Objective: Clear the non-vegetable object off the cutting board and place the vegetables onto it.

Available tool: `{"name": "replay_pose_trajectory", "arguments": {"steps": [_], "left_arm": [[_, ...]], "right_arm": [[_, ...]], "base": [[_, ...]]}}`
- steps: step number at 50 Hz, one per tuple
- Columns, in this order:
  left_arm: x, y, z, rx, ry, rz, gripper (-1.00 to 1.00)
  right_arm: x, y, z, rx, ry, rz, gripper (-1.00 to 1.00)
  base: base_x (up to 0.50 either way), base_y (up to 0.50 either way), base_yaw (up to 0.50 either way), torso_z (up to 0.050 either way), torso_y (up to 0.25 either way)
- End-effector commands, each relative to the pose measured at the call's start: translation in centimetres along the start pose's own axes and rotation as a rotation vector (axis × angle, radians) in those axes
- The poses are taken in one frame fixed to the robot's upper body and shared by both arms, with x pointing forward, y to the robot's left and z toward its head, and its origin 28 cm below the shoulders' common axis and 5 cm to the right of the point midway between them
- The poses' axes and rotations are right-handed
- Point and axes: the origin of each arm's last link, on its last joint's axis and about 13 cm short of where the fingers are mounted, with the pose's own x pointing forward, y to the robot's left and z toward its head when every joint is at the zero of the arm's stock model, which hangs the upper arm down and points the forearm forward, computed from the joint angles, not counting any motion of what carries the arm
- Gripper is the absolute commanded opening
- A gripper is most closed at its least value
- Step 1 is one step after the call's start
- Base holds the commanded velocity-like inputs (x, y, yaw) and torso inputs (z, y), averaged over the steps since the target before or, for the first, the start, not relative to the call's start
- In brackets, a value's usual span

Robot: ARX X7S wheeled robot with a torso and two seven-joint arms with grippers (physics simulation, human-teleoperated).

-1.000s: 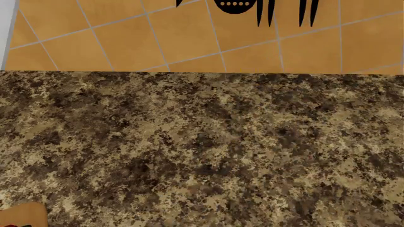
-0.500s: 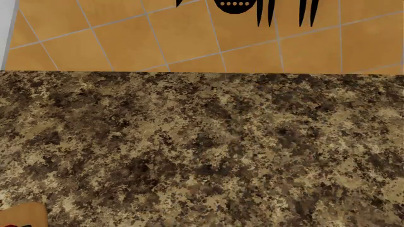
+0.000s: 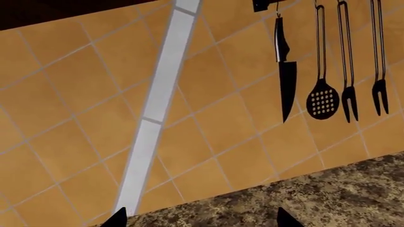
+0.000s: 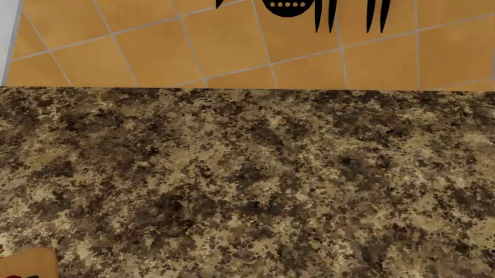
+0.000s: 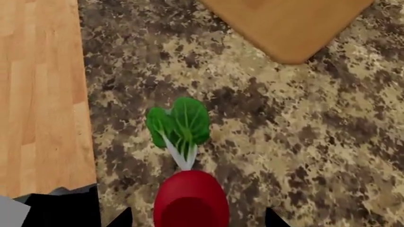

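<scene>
One radish lies between the right tool's wide tips, leaves pointing ahead. The board sits beyond on the counter.

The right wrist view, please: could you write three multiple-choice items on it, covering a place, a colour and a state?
1. Where does the radish lie? A in a bowl B on the counter C on the wall
2. Its leaves are: A yellow B green C purple
3. The right gripper is: A open B shut on the radish C shut on a knife
Answers: 1 B, speckled stone lies under it, the cutting board apart; 2 B, plainly green; 3 A, its fingertips stand apart either side of the radish.
</scene>
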Motion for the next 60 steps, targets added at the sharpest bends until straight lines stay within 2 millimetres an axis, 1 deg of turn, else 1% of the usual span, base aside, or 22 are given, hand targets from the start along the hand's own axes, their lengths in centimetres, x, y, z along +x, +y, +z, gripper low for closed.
{"name": "replay_pose_trajectory", "arguments": {"steps": [1,6,7,14,20,25,34,49,60], "left_arm": [[0.0,-0.1,0.3,0.009,-0.034,-0.031,1.0],[0.0,-0.1,0.4,0.008,-0.035,-0.03,1.0],[0.0,-0.1,0.3,0.008,-0.035,-0.031,1.0],[-0.1,-0.2,0.2,0.007,-0.034,-0.03,1.0],[-0.1,-0.2,0.1,0.005,-0.034,-0.029,1.0],[-0.1,-0.2,0.0,0.004,-0.035,-0.032,1.0],[-0.1,-0.2,0.1,0.003,-0.038,-0.034,1.0],[0.0,-0.1,0.4,0.004,-0.039,-0.032,1.0],[0.0,-0.1,0.2,0.003,-0.036,-0.03,1.0]], "right_arm": [[1.2,-0.3,-0.3,-0.01,-0.018,0.026,1.0],[1.2,-0.3,-0.3,-0.019,-0.022,0.024,1.0],[1.3,-0.3,-0.3,-0.021,-0.026,0.026,-1.0],[1.2,-0.1,-0.2,-0.051,-0.034,0.02,-1.0],[0.4,-0.3,0.7,-0.076,-0.068,-0.006,-1.0],[-0.6,-0.9,1.9,-0.106,-0.118,-0.059,-1.0],[-1.1,-2.4,3.0,-0.118,-0.16,-0.103,-1.0],[-0.1,-5.7,4.9,-0.114,-0.235,-0.101,-1.0],[1.2,-6.7,6.1,-0.127,-0.291,-0.083,-1.0]], "base": [[0.05,0.0,-0.01,0.0,0.0],[0.05,0.0,-0.01,-0.002,0.0],[0.05,0.0,-0.01,0.0,0.0],[0.05,0.0,-0.01,-0.003,0.0],[0.05,0.0,-0.01,0.0,0.0],[0.05,0.0,-0.01,0.0,0.0],[0.05,0.0,-0.01,0.0,0.0],[0.05,0.0,-0.01,0.0,0.0],[0.05,0.0,-0.01,0.0,0.0]]}}
